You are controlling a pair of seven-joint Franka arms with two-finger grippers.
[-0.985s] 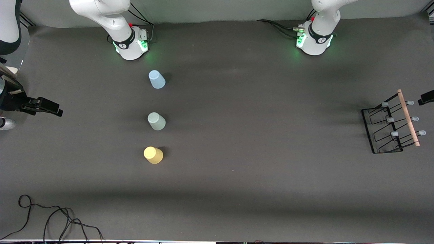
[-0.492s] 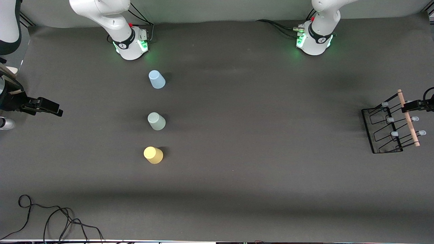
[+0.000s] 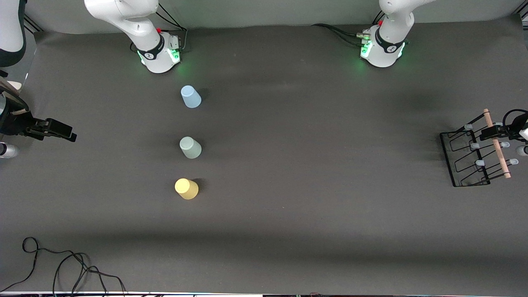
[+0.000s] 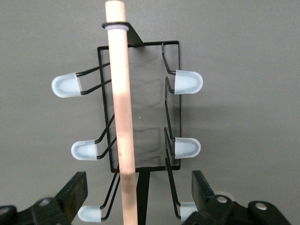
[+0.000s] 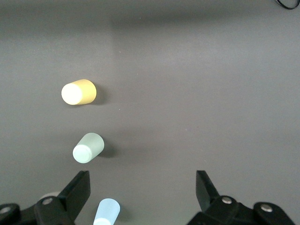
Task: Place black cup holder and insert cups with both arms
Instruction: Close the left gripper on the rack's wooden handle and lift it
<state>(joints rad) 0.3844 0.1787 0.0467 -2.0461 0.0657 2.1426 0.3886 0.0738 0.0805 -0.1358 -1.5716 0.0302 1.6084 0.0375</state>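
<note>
Covering your desk (image 3: 288, 165) is dark grey cloth, cables (image 3: 62, 264) trailing at its near edge. Since a second ago your left hand (image 4: 136, 199), fingers spread, has moved over the cup holder's wooden handle (image 4: 121, 117); the right hand (image 5: 140, 199) waits open.

A big dark grey mat (image 3: 297, 173) covers the whole table. It is soft looking and has a few faint folds. Along the top edge runs a pale grey wall (image 3: 268, 12). A thin black cable (image 3: 62, 264) lies in loops at the bottom corner by the right arm's end. Green light glows on the mat near the top edge in two spots.
</note>
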